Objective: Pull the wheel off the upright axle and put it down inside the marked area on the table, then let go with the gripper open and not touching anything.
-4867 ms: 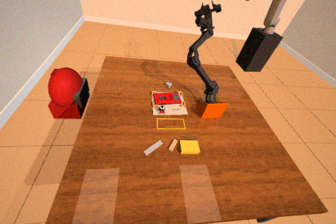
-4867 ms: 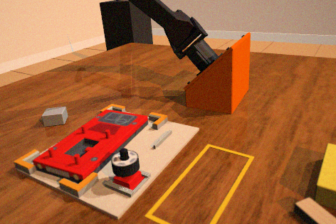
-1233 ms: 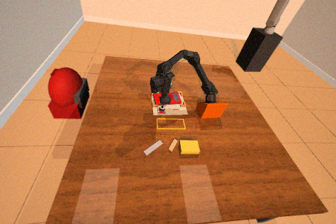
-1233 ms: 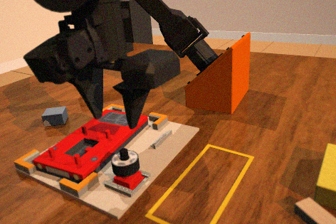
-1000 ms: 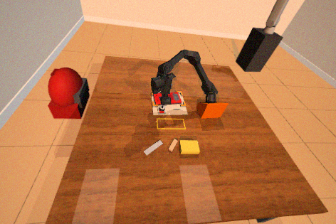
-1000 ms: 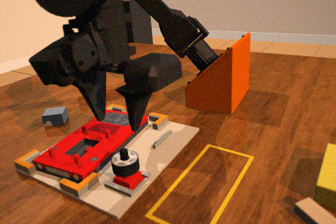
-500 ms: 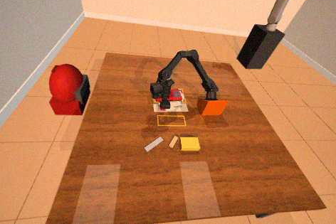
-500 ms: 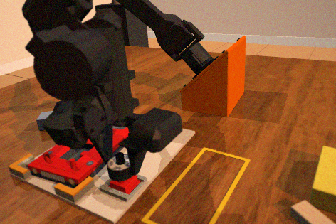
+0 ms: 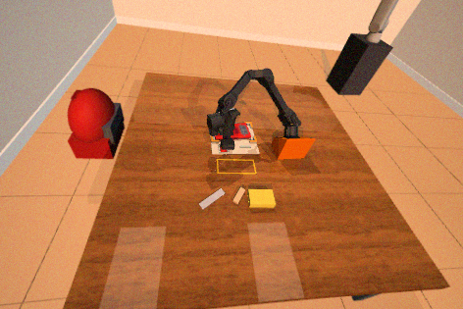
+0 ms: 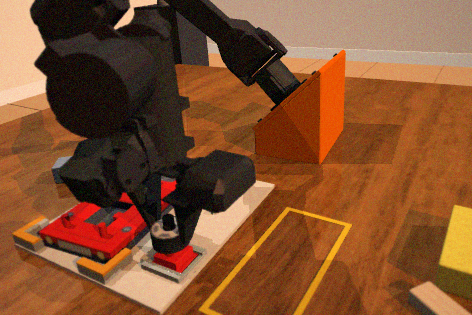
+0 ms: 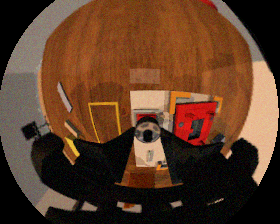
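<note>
The wheel (image 10: 166, 235), a small dark disc with a pale rim, sits upright on its black axle (image 10: 169, 221) above a red base, clamped between the fingers; the yellow-outlined marked area (image 10: 278, 267) lies just beside it.

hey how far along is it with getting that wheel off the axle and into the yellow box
Done: the gripper has reached the wheel and its jaws are shut on it. In hand: the pull, since the wheel sits on its axle over the red base. Left: carrying it into the yellow marked area, setting it down, opening and backing clear.
</note>
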You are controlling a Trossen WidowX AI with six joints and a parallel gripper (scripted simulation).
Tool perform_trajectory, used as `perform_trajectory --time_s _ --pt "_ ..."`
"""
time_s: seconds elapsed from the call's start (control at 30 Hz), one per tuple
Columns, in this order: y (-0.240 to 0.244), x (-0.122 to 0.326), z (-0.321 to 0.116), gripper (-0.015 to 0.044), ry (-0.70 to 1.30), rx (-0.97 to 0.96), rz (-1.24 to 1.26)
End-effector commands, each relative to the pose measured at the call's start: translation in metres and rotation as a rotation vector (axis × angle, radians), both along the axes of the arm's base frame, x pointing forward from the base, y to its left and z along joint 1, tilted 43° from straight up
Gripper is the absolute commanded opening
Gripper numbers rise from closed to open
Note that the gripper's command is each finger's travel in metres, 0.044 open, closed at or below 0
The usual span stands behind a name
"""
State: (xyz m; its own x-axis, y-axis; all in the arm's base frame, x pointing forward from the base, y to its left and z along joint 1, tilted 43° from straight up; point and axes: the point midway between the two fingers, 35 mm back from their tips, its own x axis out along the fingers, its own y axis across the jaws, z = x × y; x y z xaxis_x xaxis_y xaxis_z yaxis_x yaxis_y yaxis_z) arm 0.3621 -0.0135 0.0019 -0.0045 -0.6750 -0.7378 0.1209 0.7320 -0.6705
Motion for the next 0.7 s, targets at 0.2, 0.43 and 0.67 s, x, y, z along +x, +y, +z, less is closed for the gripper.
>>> perform_trajectory --time_s 0.2,0.43,0.67 --pt "0.0025 0.0005 0.0026 0.0000 -0.004 0.001 -0.002" --pt "0.0041 0.0006 0.0042 0.0000 -0.004 0.001 -0.001" --pt "0.0057 0.0006 0.0059 0.0000 -0.004 0.001 0.000"
